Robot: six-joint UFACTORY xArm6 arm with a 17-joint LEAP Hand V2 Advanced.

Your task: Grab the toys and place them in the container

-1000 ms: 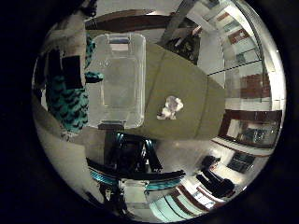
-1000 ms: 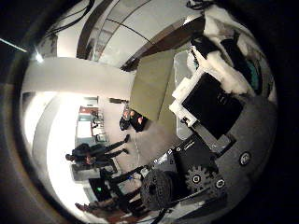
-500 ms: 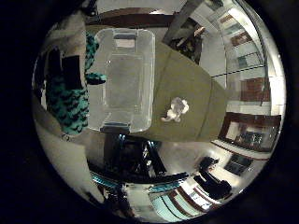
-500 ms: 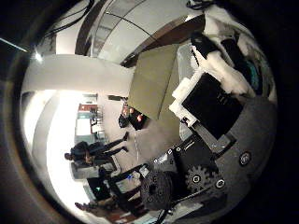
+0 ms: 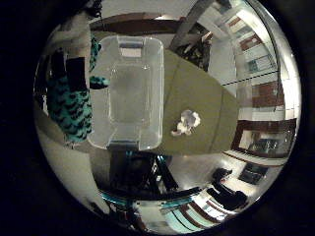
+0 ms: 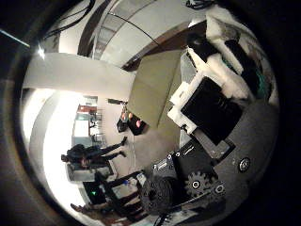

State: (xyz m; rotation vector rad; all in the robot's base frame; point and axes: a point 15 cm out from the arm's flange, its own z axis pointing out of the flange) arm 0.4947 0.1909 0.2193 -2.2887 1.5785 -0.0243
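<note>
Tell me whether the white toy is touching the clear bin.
Apart. The little finger side palm view shows the toy lying on the green table beside the bin, with a strip of bare tabletop between them.

The robot's hand (image 6: 211,103), of white and black parts, hangs high above the surface (image 5: 197,98), its fingers (image 6: 225,80) extended and holding a teal fuzzy toy.

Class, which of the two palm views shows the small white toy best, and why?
The little finger side view: the white toy lies in plain sight on the green table, beside the clear container. The thumb side view shows the table but no toy.
</note>
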